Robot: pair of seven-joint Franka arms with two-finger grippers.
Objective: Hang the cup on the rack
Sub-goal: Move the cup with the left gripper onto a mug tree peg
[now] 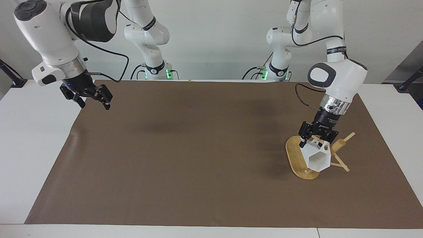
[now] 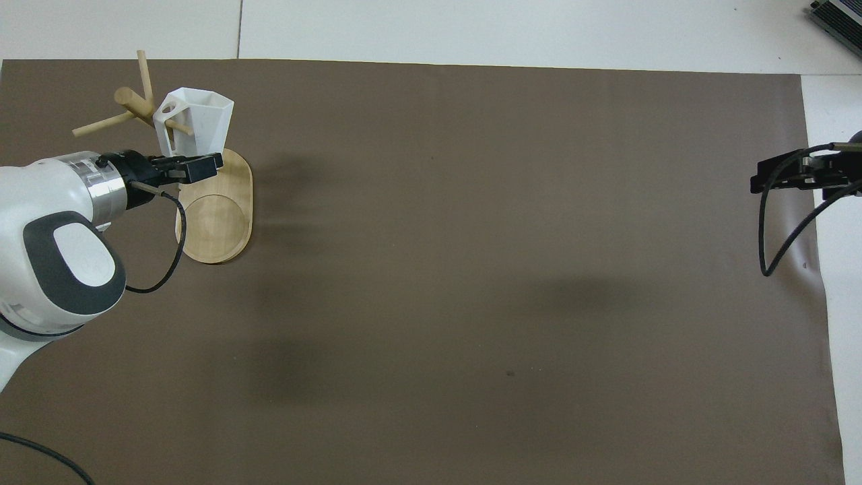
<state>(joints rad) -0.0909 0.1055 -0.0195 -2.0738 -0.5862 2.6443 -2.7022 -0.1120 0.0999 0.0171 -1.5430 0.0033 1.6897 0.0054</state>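
The white faceted cup (image 1: 317,159) hangs by the hole in its handle on a thin peg of the bamboo rack (image 1: 294,155), mouth tilted away from the robots. In the overhead view the cup (image 2: 202,124) sits beside the rack's post (image 2: 128,98), over the oval base (image 2: 219,215). My left gripper (image 1: 316,138) is open just above the cup's handle, its fingers spread either side and apart from the cup. It shows over the base in the overhead view (image 2: 187,166). My right gripper (image 1: 95,100) is open and empty, raised over the mat's edge at the right arm's end, waiting.
A brown mat (image 1: 198,158) covers most of the white table (image 1: 29,132). Free peg sticks (image 1: 347,136) jut from the rack's post toward the left arm's end of the table. The right gripper's cable (image 2: 774,249) hangs below it.
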